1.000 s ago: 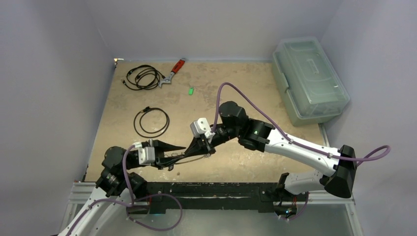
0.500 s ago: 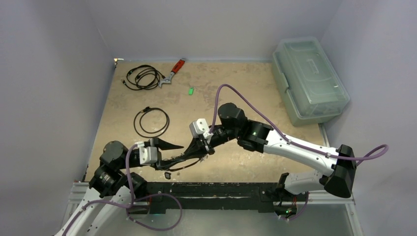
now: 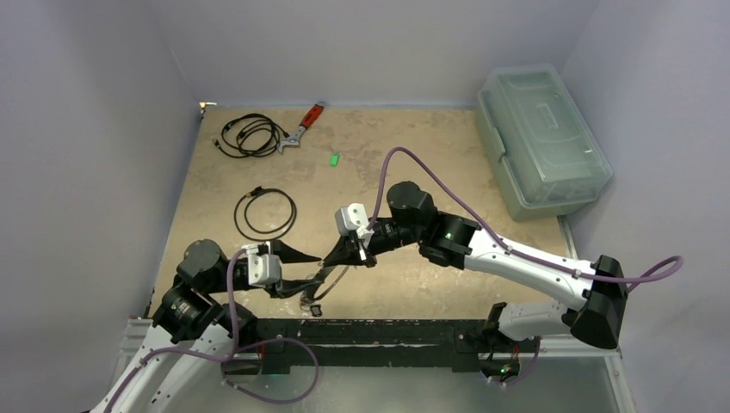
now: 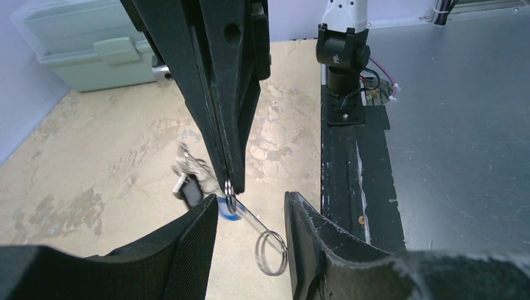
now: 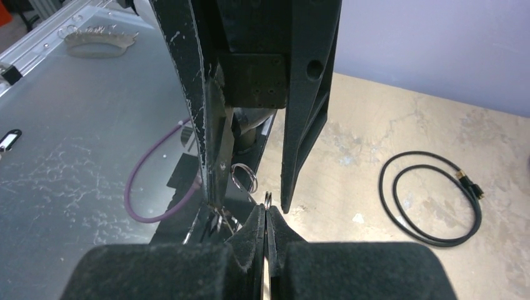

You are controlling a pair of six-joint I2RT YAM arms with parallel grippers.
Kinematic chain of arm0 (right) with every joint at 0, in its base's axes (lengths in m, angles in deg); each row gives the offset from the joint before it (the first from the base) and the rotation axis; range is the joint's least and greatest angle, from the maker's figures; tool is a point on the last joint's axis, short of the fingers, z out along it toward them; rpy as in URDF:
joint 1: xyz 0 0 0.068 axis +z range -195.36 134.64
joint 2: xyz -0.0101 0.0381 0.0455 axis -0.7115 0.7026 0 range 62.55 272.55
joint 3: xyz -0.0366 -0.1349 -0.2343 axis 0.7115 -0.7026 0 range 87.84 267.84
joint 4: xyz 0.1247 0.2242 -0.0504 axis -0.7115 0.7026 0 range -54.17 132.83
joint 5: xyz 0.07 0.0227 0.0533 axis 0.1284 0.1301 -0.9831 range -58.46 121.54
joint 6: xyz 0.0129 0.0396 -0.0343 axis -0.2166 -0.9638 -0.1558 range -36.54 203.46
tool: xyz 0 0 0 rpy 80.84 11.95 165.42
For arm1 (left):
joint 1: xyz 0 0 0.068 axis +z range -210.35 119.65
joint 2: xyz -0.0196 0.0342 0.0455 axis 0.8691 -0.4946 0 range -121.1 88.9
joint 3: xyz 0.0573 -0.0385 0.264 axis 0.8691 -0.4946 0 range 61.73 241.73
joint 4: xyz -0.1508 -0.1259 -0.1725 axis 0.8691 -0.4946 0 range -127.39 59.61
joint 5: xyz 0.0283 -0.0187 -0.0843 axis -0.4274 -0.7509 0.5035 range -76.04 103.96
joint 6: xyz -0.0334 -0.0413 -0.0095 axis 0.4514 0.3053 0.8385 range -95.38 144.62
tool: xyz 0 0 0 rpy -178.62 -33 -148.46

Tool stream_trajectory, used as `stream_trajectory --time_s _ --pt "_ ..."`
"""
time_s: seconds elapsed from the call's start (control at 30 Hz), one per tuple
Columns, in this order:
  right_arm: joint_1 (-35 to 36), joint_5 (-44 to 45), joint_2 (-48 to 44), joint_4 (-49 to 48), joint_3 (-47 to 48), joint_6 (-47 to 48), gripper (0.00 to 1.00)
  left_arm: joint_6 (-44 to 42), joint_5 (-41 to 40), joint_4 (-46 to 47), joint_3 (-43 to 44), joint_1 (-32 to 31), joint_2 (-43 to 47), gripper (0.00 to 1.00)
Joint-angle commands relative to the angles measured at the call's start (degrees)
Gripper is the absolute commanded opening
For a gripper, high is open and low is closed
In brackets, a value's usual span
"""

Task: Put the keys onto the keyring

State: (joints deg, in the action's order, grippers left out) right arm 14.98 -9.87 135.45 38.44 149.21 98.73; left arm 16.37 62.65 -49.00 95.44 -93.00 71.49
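Observation:
The keyring [image 3: 325, 277], a thin grey wire loop, hangs at the table's near edge between the two grippers. My right gripper [image 3: 334, 258] is shut on its rim; the right wrist view shows a sliver of ring [image 5: 267, 199] pinched at the tips of my right gripper [image 5: 267, 211]. My left gripper [image 4: 250, 228] stands open around the loop's lower part. A small split ring [image 4: 270, 252] dangles close to its right finger. A blue-tagged key [image 4: 229, 211] and a dark-tagged key [image 4: 190, 190] hang on the loop. A green-tagged key [image 3: 333, 158] lies alone further back.
A red-handled wrench [image 3: 304, 124] and a coiled black cable [image 3: 251, 135] lie at the back left. Another cable coil [image 3: 265, 213] sits left of the grippers. A lidded translucent box [image 3: 542, 142] stands at the right edge. The black base rail [image 3: 387, 331] runs just below the keyring.
My left gripper has opened a little. The keyring now hangs from the right gripper alone, which has barely moved.

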Motion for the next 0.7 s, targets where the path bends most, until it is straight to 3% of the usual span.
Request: stream_trajectory --time_s 0.0,0.13,0.4,0.67 --pt "-0.3 2.6 -3.0 -5.0 -0.5 -1.2 0.0 -0.6 -0.2 -1.3 2.8 0.1 -1.4 0.42" --pt "-0.3 3.9 -3.4 -5.2 -0.9 -1.5 0.0 1.2 -1.0 -1.3 3.3 0.0 -2.5 0.41" --pt "-0.3 3.4 -3.4 -5.8 -1.3 -1.7 0.0 1.4 -4.8 -0.5 3.4 0.0 -5.3 0.27" --pt "-0.3 2.9 -4.5 -6.3 -1.7 -2.0 0.0 1.3 -6.1 0.4 2.5 0.0 -5.4 0.26"
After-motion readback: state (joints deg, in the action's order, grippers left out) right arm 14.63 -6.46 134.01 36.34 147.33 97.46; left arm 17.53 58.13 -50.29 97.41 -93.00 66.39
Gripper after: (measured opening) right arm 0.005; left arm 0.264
